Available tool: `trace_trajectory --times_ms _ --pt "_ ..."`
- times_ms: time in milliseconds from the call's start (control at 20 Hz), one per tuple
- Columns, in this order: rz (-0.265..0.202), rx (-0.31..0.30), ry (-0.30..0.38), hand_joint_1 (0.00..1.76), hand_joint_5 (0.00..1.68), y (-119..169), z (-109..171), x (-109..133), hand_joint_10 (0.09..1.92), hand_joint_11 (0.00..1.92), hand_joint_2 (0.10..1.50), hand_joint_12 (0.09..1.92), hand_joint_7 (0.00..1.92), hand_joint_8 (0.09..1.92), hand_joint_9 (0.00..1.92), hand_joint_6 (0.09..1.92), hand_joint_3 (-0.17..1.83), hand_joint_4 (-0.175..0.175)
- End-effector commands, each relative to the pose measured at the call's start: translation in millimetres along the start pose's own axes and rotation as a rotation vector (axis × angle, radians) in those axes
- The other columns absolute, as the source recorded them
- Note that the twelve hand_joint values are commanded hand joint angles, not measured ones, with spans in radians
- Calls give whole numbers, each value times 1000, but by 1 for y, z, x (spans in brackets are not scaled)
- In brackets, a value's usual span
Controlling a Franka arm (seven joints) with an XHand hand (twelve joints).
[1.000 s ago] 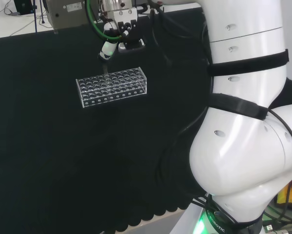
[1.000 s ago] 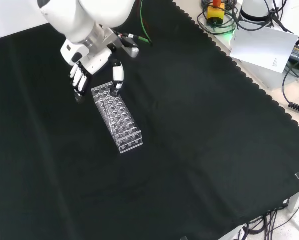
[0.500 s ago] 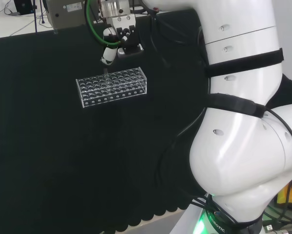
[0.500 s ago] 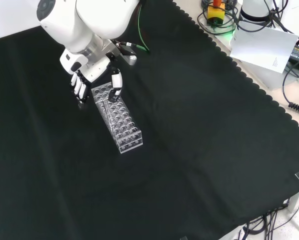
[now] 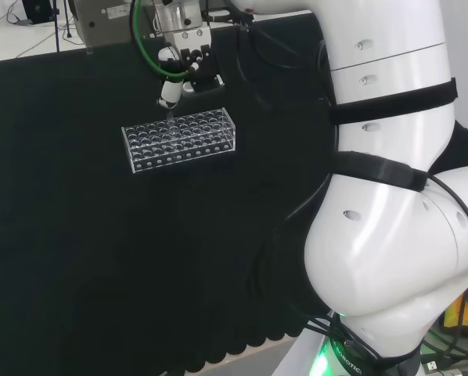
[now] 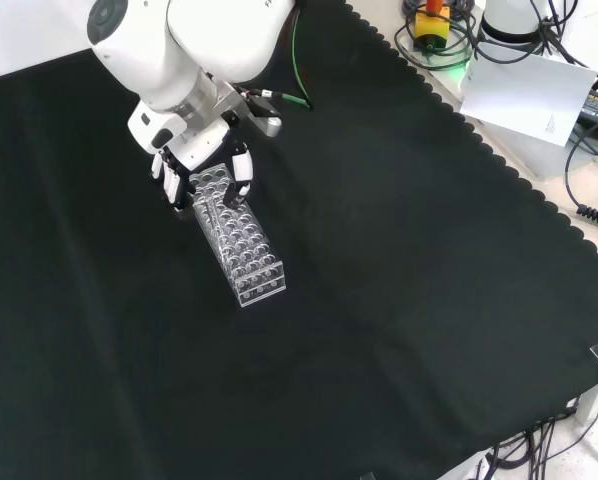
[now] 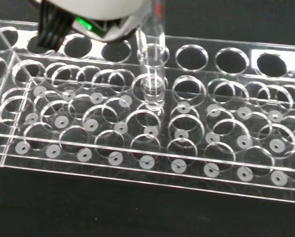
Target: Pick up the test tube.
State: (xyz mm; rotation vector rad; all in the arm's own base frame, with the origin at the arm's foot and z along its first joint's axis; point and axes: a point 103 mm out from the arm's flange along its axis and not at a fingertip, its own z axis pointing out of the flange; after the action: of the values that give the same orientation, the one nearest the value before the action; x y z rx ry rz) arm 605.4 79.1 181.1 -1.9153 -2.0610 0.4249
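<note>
A clear test tube (image 7: 152, 64) stands upright in a hole near one long side of the clear plastic rack (image 7: 137, 163). The rack (image 5: 181, 139) lies on the black cloth, and the thin tube (image 5: 170, 117) rises from its far row. The black and white hand (image 6: 201, 165) hangs over the rack's far end (image 6: 241, 240) in the front view. Its fingers (image 6: 171, 185) and thumb (image 6: 241, 172) point down on either side of the tube, apart from each other. In the head view the hand (image 5: 179, 66) is just above the tube's top. I cannot make out any touch.
In the head view the arm's big white links (image 5: 390, 196) stand at the right. A white paper-covered box (image 6: 524, 95), cables and a yellow and red button (image 6: 434, 20) lie past the cloth's scalloped edge in the front view.
The hand has come down and moved over the rack's end. Fingers and thumb now straddle the tube, which stays in the rack.
</note>
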Motion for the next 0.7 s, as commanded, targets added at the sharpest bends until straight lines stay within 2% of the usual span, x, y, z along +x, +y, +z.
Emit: trace_trajectory --times_ms 50,250,450,500,550,650,700 --pt "-11 -6 -3 1010 736 4 2 10 645 625 600 1339 1089 807 1003 681 696 -174" --pt "-15 -18 -13 1022 804 7 2 13 612 664 595 1314 1167 775 1063 698 716 -175" --pt "-18 -63 -28 1069 981 7 0 16 549 734 596 1272 1317 688 1171 639 728 -175" --pt "-21 -68 -33 1105 1057 8 0 16 534 755 675 1264 1354 667 1207 674 620 -146" --pt "-22 -76 -40 1135 1115 8 -1 18 516 777 756 1254 1383 648 1242 688 494 -134" --pt "-21 -90 -45 1176 1188 9 -2 19 479 812 839 1234 1422 620 1295 657 345 -154" --pt "-20 -101 -46 1223 1209 9 -3 20 466 827 847 1223 1375 607 1313 628 319 -164"
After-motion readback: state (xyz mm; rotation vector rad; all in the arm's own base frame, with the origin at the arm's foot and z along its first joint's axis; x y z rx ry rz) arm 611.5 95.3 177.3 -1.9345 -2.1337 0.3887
